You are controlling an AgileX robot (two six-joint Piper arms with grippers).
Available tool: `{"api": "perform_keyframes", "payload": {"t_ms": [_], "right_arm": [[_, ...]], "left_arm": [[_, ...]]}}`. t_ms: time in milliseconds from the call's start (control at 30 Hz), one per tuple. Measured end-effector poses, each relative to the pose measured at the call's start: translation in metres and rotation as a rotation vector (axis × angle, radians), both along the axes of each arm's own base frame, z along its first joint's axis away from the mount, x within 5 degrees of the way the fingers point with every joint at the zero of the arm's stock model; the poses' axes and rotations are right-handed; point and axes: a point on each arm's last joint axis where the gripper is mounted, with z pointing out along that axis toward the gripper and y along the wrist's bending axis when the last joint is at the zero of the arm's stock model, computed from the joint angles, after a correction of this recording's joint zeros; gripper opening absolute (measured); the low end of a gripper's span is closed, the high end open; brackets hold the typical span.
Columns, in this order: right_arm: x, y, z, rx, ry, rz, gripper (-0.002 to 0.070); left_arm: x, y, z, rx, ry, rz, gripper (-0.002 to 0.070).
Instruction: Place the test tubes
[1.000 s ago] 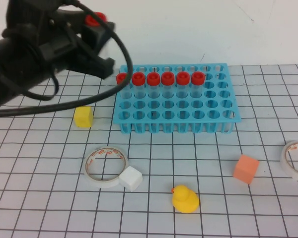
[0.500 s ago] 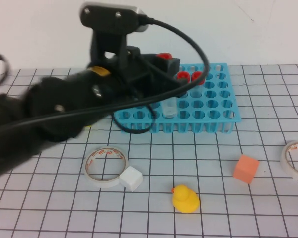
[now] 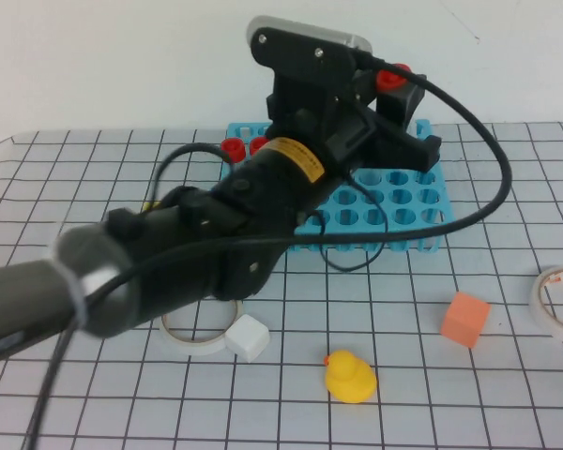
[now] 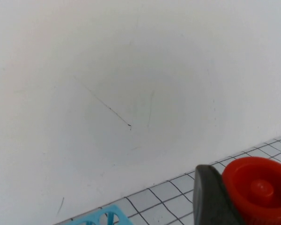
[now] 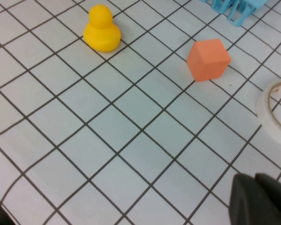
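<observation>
Red-capped test tube (image 3: pixel 388 81) clamped in the jaws of the left gripper (image 3: pixel 402 117), upper centre of frame, above the blue tube rack (image 3: pixel 439 223). Right gripper (image 5: pixel 261 199), jaws together, hovers over the gridded surface (image 5: pixel 107 140).

Gridded table (image 3: pixel 507 394) bears rack (image 3: pixel 403 202), duck (image 3: pixel 349 376), orange cube (image 3: pixel 465 319), tape roll (image 3: pixel 557 302)

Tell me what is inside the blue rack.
The blue rack shows two red-capped tubes at back left and empty front-right holes. The left arm covers its middle. The left gripper holds another tube above it; the right gripper, shut, hangs over the table.
</observation>
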Motion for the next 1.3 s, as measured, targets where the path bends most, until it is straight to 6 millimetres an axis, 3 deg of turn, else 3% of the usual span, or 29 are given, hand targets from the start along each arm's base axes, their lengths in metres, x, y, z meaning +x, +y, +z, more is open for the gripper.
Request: {"api": "perform_keyframes", "payload": {"t_ms": [167,400,700,833,1300], "right_arm": [[0.0,0.0,0.0,0.0,0.0,0.0,0.0],[0.0,0.0,0.0,0.002,0.001,0.001,0.0],[0.0,0.0,0.0,0.002,0.001,0.001,0.0],[0.0,0.0,0.0,0.002,0.001,0.001,0.0],[0.0,0.0,0.0,0.002,0.001,0.001,-0.0001]], "left_arm": [[0.028,-0.015,-0.017,-0.018,0.002,0.002,0.0265],[0.063,-0.04,-0.033,0.104,-0.066,-0.04,0.0265],[0.114,-0.042,-0.071,0.135,0.007,0.026,0.0265],[0.12,-0.041,-0.08,0.156,0.023,0.031,0.0265],[0.12,-0.041,-0.079,0.2,0.009,0.007,0.0265]]}}
